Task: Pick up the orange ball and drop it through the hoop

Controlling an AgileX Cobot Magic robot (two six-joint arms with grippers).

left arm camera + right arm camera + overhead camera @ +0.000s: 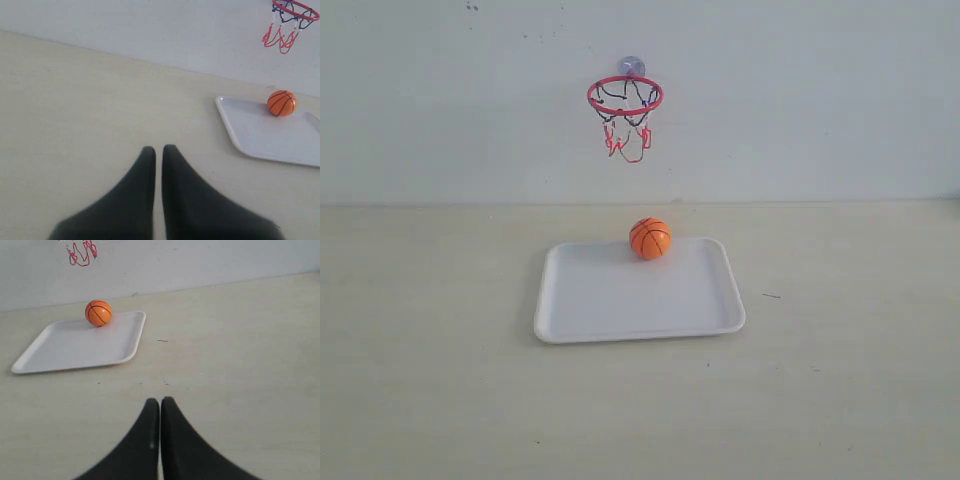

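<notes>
Closest to me on the wrist feeds are the two grippers. The left gripper (158, 148) has its two matte black, tapered fingers drawn together with only a thin slit between them, holding nothing. The right gripper (160, 400) has its pair pressed tight as well, also empty. Both hang over bare table (420, 380), a pale, cream-coloured, smooth surface with a few tiny dark specks.

Further out lies one white tray (560, 320), a rectangle with rounded corners and a low raised rim, its surface plain and dull-glossy. On it I see one orange ball (650, 238), round and smooth-looking, bright orange with thin black seam lines curving across it like a basketball. It is far smaller than the tray, and it sits at the tray's far edge, about mid-way along that rim.

Beyond that, on the plain white wall (800, 100), I count one hoop (625, 95): a thin red ring with a loose net of dark and red cords dangling below, held by a clear round suction cup (632, 66). It hangs well above the ball.
</notes>
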